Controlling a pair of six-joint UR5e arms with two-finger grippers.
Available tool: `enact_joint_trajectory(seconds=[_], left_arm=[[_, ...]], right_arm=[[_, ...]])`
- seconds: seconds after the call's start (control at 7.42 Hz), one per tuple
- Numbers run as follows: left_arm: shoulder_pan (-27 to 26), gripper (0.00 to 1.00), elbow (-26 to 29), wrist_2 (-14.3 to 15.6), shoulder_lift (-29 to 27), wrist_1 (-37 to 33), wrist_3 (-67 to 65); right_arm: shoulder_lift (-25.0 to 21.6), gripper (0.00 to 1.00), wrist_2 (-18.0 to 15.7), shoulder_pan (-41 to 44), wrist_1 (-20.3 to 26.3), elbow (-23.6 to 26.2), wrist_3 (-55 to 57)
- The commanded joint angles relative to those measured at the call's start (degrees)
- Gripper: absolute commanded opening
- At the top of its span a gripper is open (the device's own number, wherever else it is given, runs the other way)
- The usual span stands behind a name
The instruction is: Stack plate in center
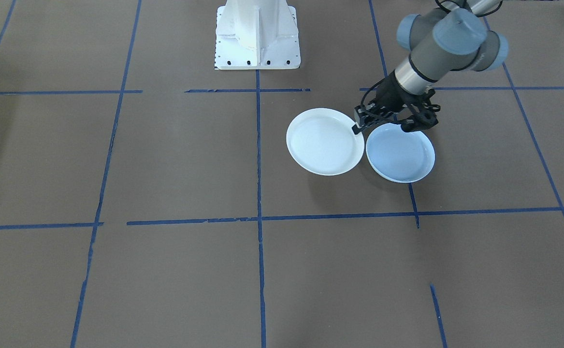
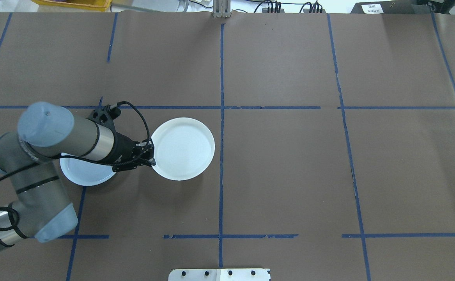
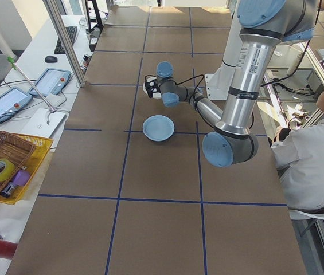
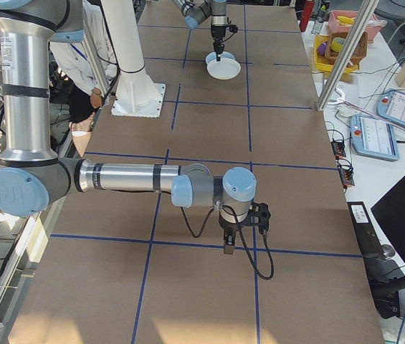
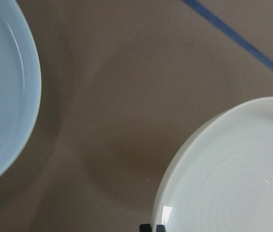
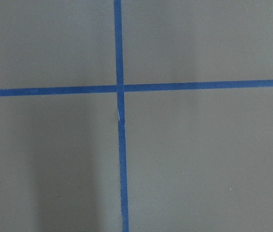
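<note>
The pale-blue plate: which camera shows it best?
The front-facing view shows the pale-blue plate nearly whole. Overhead, the left arm covers most of it; the left side view shows it small; the left wrist view shows only an edge.

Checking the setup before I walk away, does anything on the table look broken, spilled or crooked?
Nothing stands out. The pale-blue plate lies flat and the white plate is held above the table beside it, both intact. The left gripper is at the white plate's rim. The blue tape lines are frayed in places.

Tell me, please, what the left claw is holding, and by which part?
The left claw grips the white ringed plate by its rim, on the edge nearest the pale-blue plate.
</note>
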Motion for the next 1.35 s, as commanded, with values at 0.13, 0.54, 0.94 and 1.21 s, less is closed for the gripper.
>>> enact_joint_trajectory(seconds=[0.13,0.54,0.94,1.21], left_arm=[[-8.0,0.00,1.6,-7.6,12.3,-8.3,15.4],[-7.5,0.00,12.4,-7.7,12.0,-19.2,15.6],[-7.5,0.00,13.0,-7.8,12.4,-19.3,15.6],[-7.5,1.00,13.6,-7.9,12.4,-19.6,14.4]], right_arm=[[0.0,1.00,0.1,0.0,0.0,0.0,-0.1],[0.0,1.00,0.1,0.0,0.0,0.0,0.0],[0.0,1.00,0.1,0.0,0.0,0.0,-0.1],[0.0,1.00,0.1,0.0,0.0,0.0,-0.1]])
